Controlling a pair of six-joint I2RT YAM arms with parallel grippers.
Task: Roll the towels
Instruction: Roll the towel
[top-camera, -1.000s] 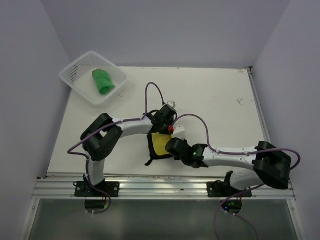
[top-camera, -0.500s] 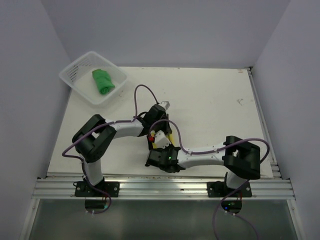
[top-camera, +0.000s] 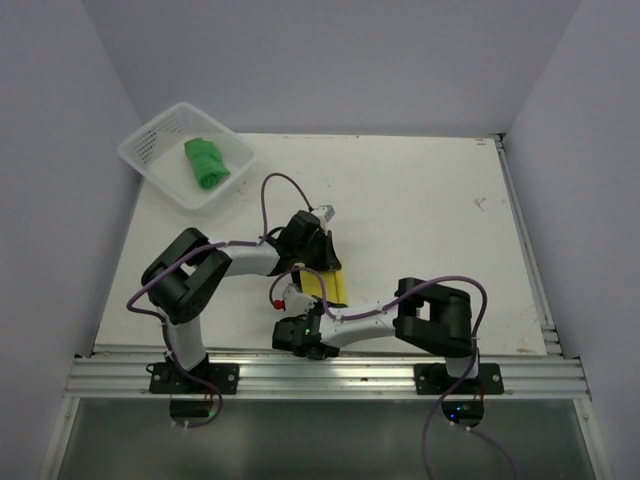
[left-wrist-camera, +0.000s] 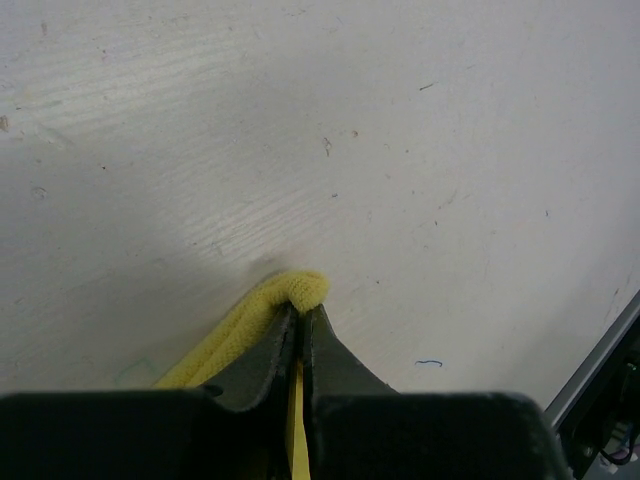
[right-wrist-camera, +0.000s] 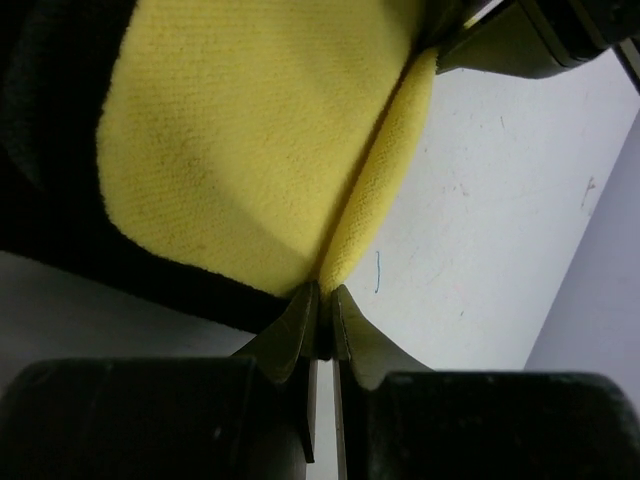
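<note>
Yellow towel (top-camera: 330, 285) (black reverse showing in the right wrist view) sits toward 6 o'clock on the tabletop (top-camera: 430, 210). The right claw (right-wrist-camera: 322, 298) is clamped on its near edge and the left claw (left-wrist-camera: 300, 312) is pinched on its far fold. Farther off, at 10 o'clock, the green towel (top-camera: 205, 162) lies bundled in the white basket (top-camera: 140, 152).

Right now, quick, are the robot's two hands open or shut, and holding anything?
Left gripper: shut on the yellow towel, pinching its folded edge.
Right gripper: shut on the yellow towel too, at its edge.
</note>
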